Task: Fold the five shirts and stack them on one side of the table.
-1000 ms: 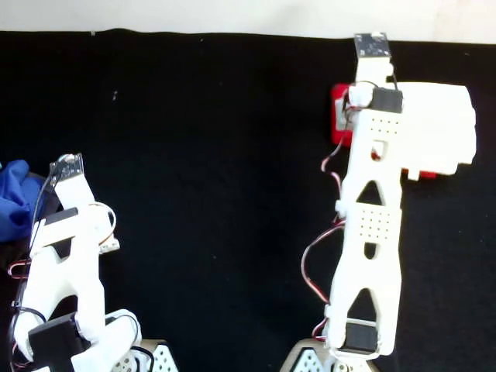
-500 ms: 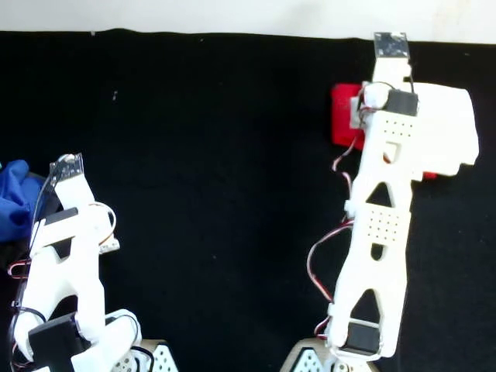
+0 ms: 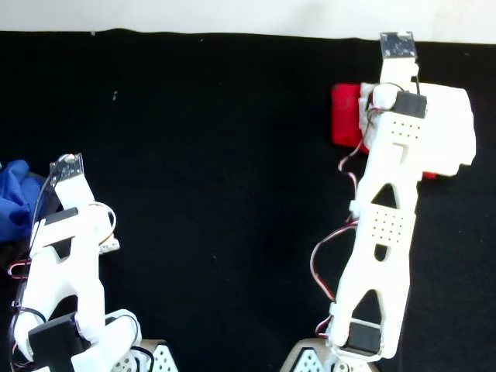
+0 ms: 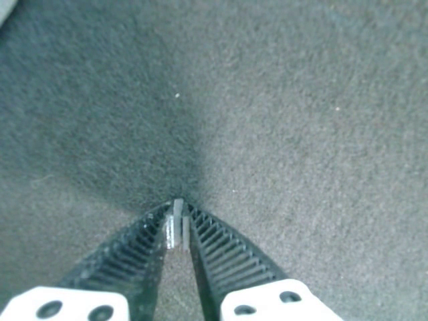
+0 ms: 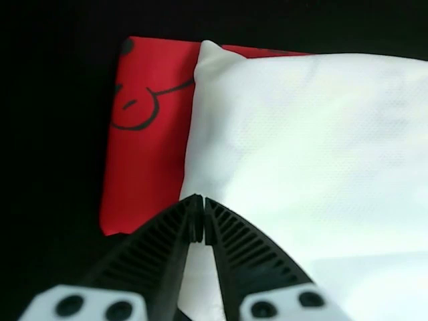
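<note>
Rightward and a little farther out is where the right arm point(image 3: 384, 209) has swung since the earlier frames, uncovering more of the red shirt; the left arm has not shifted.

At the left edge of the tabletop point(image 3: 217, 155) a blue shirt point(image 3: 12, 198) lies crumpled, partly cut off by the view. Just beside it the left arm point(image 3: 66, 256) stands folded back near its base at the near left. The left gripper point(image 4: 177, 207) points down at bare cloth, its ribbed fingers point(image 4: 221, 247) drawn together so that the tips meet, with nothing clamped between them.

Across the wide black middle of the tabletop, the right arm stretches from its near base to the far right, red and white wires point(image 3: 322, 263) looping along its left side. There a folded white shirt point(image 3: 449, 124) lies on top of a folded red shirt point(image 3: 345, 116), whose left part sticks out from under it. The right gripper point(image 5: 200, 204) hangs over the left edge of the white shirt point(image 5: 321, 154), where that edge crosses the red shirt point(image 5: 147, 134). Its fingers point(image 5: 160, 241) are pressed tip to tip and grip no cloth; whether the tips touch the shirt I cannot tell.

Beyond the far edge of the tabletop runs a pale strip of wall point(image 3: 194, 14).
</note>
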`<action>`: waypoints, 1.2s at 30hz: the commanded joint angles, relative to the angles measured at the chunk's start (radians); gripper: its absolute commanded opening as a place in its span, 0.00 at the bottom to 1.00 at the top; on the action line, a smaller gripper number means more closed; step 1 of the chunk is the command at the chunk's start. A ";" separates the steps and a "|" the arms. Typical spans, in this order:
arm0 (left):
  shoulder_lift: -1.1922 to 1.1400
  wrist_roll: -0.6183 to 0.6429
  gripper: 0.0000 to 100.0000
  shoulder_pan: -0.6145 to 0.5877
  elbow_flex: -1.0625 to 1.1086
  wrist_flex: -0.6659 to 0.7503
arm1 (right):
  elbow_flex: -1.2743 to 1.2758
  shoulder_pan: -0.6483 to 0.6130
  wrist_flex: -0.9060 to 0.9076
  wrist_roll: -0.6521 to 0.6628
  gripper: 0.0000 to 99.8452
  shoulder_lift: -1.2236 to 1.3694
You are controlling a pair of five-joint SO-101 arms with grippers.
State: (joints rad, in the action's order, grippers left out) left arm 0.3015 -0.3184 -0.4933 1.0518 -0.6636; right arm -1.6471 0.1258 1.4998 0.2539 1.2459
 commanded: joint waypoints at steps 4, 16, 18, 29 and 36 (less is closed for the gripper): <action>-0.002 -0.008 0.01 0.010 -0.001 0.037 | -0.113 0.001 -0.004 0.012 0.01 -0.025; -0.002 -0.008 0.01 0.010 -0.001 0.037 | -0.110 -0.048 0.062 0.012 0.20 -0.048; -0.002 -0.008 0.01 0.010 -0.001 0.037 | -0.104 -0.065 0.056 0.012 0.18 -0.050; -0.002 -0.008 0.01 0.010 -0.001 0.037 | -0.101 -0.024 -0.016 0.092 0.18 0.044; -0.002 -0.008 0.01 0.010 -0.001 0.037 | -0.102 0.031 -0.036 0.103 0.18 0.071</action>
State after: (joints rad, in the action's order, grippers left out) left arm 0.3015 -0.3184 -0.4933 1.0518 -0.6636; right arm -1.6487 0.1120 1.4876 0.3460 1.3257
